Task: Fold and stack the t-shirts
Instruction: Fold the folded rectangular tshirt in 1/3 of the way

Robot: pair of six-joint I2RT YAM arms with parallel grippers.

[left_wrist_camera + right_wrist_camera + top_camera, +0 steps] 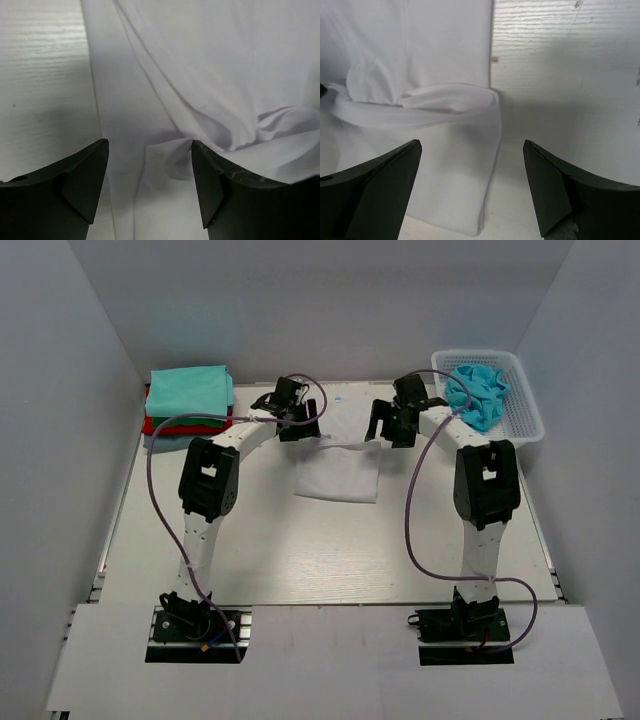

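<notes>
The white t-shirt [338, 475] lies on the pale wood-grain table [300, 550], soft and creased. The left gripper [150, 147] and right gripper [472, 147] gape wide over its side edges, holding nothing.

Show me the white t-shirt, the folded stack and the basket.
white t-shirt [338, 478], top view, lower flat half.
folded stack [190, 390], top view, teal top shirt.
basket [530, 400], top view, right wall.

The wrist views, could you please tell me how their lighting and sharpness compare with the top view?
Left wrist: the white t-shirt shows crisp folds, the left claw a dark, detail-poor silhouette. Right wrist: sharp wood grain on the table, a broad soft shadow beside the shirt edge, the right claw equally dark. Top external: even diffuse light, no glare, only faint shadows.
</notes>
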